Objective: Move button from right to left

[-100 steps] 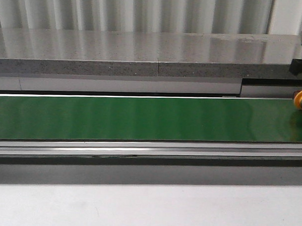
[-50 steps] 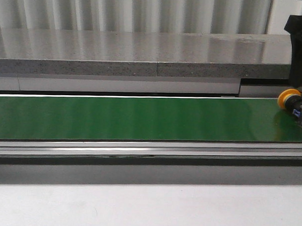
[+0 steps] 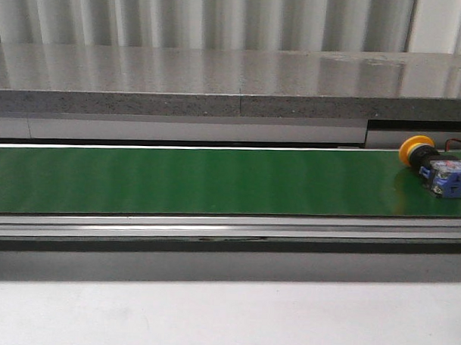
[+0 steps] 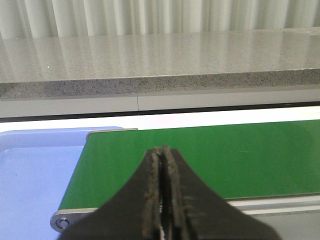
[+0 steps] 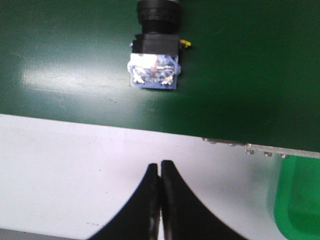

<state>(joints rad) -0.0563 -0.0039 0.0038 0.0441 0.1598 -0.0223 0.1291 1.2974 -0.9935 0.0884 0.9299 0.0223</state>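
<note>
The button lies on its side at the right end of the green conveyor belt, yellow-orange cap toward the back, blue-grey block toward the front. The right wrist view shows its block and black collar on the belt, cap cut off by the frame edge. My right gripper is shut and empty, over the white surface beside the belt, well apart from the button. My left gripper is shut and empty in front of the belt's left end. Neither gripper shows in the front view.
A blue tray sits just past the belt's left end. A green bin corner lies near the belt's right end. A grey stone ledge runs behind the belt, and an aluminium rail along its front.
The button has travelled leftward along the belt from the right edge. The dark right gripper seen above it half a second ago has left the front view.
</note>
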